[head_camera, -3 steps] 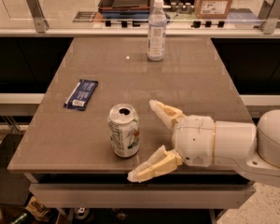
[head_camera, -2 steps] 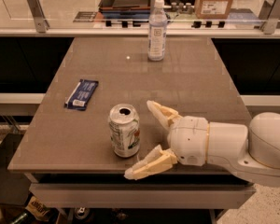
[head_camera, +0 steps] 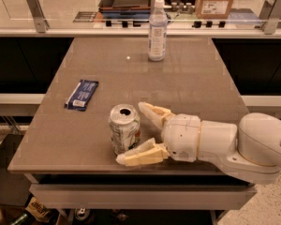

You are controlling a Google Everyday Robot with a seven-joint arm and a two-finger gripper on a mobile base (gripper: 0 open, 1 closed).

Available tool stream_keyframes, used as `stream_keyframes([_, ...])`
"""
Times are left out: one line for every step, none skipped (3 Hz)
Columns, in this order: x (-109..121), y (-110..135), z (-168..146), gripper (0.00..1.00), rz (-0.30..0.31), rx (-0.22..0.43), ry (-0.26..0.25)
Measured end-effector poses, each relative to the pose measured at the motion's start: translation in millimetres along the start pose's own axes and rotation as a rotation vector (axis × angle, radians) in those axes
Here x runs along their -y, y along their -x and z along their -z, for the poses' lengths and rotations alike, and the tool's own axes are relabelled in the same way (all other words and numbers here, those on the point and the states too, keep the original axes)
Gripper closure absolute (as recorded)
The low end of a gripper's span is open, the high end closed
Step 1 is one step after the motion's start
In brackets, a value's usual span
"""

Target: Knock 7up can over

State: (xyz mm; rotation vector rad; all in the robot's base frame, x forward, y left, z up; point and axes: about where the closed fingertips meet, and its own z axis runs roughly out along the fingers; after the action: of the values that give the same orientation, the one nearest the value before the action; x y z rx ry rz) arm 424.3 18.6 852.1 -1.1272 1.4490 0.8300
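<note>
The 7up can (head_camera: 124,129) stands upright near the table's front edge, silver-white with green and red markings and an open pull-tab top. My gripper (head_camera: 134,134) reaches in from the right, low over the table, with its cream fingers spread open. One finger (head_camera: 152,113) lies just behind the can's right side. The other finger (head_camera: 136,155) lies in front of the can's base and looks to touch it. The can sits between the fingertips.
A clear plastic bottle (head_camera: 157,30) with a white label stands at the far middle of the brown table (head_camera: 192,78). A dark blue snack packet (head_camera: 81,94) lies left of centre. A counter with a tray and a cardboard box runs behind the table.
My gripper has slid left toward the can, so its open fingers now bracket the can's right side. The can still stands upright in the same spot.
</note>
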Motion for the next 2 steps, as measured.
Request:
stream_keyframes([3.3,-1.4,-4.4,0.41,-0.035,-0.005,0.004])
stream_keyframes([0.5,-5.0,-9.0,0.63,-0.074,-0.018,0.005])
